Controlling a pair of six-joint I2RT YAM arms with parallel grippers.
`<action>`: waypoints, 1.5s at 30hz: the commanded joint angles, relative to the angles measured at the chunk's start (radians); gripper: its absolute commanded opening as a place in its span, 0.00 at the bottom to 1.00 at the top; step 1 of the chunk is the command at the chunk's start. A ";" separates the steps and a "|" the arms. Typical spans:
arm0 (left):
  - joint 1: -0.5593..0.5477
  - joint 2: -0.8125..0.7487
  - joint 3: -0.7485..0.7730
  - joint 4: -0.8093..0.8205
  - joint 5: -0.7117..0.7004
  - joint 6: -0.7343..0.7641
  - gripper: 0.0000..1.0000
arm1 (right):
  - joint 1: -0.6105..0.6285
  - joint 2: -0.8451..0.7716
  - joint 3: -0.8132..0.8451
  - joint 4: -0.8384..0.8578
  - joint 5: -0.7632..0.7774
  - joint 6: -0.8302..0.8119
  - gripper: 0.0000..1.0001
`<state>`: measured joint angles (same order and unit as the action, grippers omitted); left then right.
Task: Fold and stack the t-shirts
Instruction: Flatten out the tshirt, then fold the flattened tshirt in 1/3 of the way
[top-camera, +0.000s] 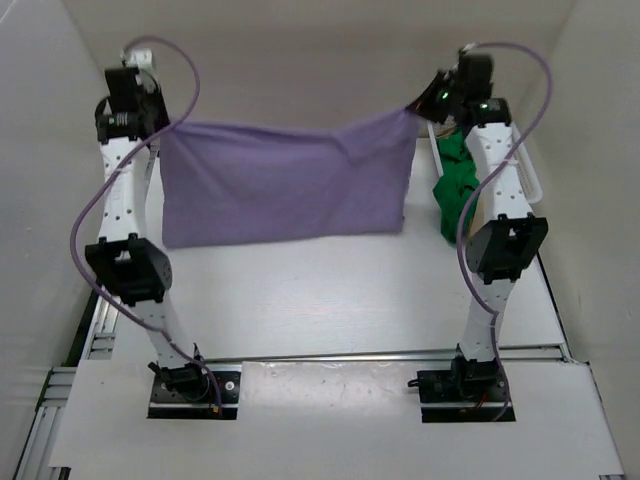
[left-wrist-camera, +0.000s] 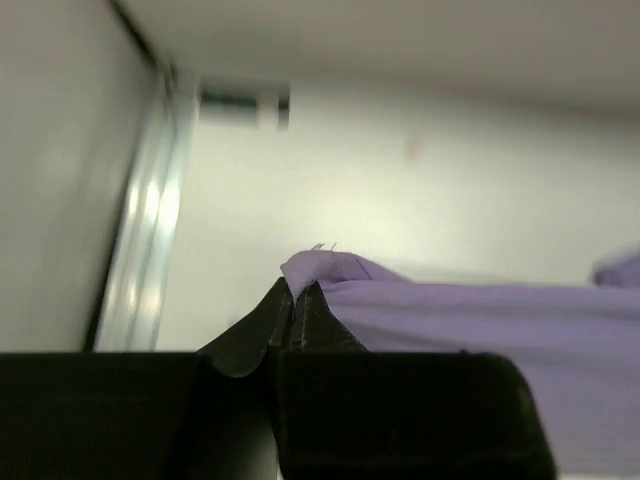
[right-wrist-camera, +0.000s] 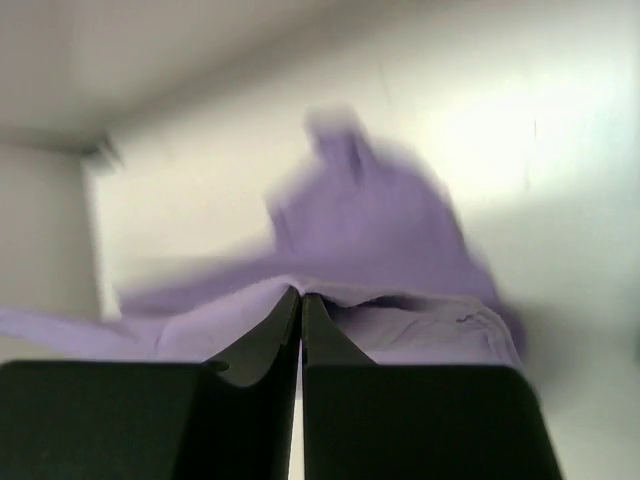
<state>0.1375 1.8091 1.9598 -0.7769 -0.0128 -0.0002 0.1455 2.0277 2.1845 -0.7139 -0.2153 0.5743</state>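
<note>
A green shirt (top-camera: 455, 190) slumps by a white basket (top-camera: 538, 182) behind the right arm, while the left fingers (left-wrist-camera: 255, 338) and right fingers (right-wrist-camera: 262, 338) clamp the purple shirt (top-camera: 285, 185) by its corners, spread wide.

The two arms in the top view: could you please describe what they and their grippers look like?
Both the left arm and the right arm have white links, black joint housings and black bases. A pale purple cable loops along each. Green lights glow near the right wrist. The left gripper and right gripper have black, tapered fingers.
</note>
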 joint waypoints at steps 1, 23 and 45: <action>-0.016 0.076 0.544 0.039 0.010 0.000 0.10 | -0.058 -0.068 0.396 0.257 -0.053 0.143 0.00; -0.072 -0.511 -0.696 0.119 0.042 0.000 0.10 | 0.199 -0.874 -1.085 0.341 0.030 -0.117 0.00; 0.103 -0.784 -1.253 0.119 -0.036 0.000 0.10 | 0.112 -0.801 -1.306 0.341 0.030 -0.155 0.00</action>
<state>0.2287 1.0267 0.6762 -0.6765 -0.0292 -0.0002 0.2874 1.1664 0.7525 -0.4168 -0.1638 0.4873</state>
